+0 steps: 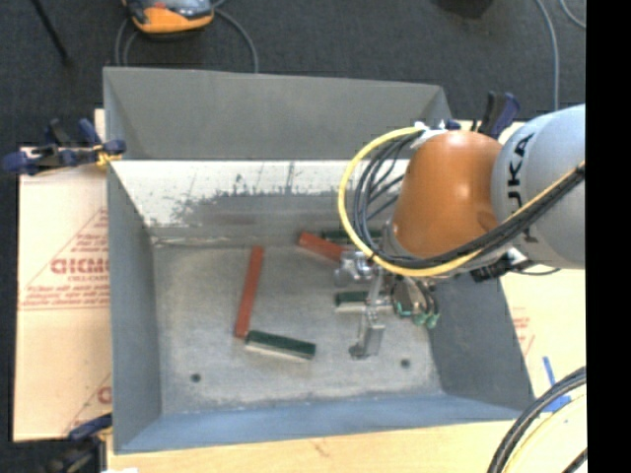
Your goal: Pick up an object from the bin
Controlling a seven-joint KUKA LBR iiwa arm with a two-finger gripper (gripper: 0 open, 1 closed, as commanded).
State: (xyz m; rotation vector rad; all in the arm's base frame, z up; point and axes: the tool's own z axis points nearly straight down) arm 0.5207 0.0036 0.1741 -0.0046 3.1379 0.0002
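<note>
Claw (368,341) hangs low over the right-centre floor of the grey metal bin (276,126); can't tell whether it's spread or closed, and nothing is visibly pinched. Nearest items:
- Short reddish-brown block (319,245), behind the claw. Axis runs left-right, and its right end is hidden under the arm.
- Dark green flat bar (280,345), left of the claw. Axis runs left-right, right end slightly nearer the front wall.
- Long reddish-brown flat stick (248,292), further left. Axis runs front-back, lower end just beside the bar.
</note>
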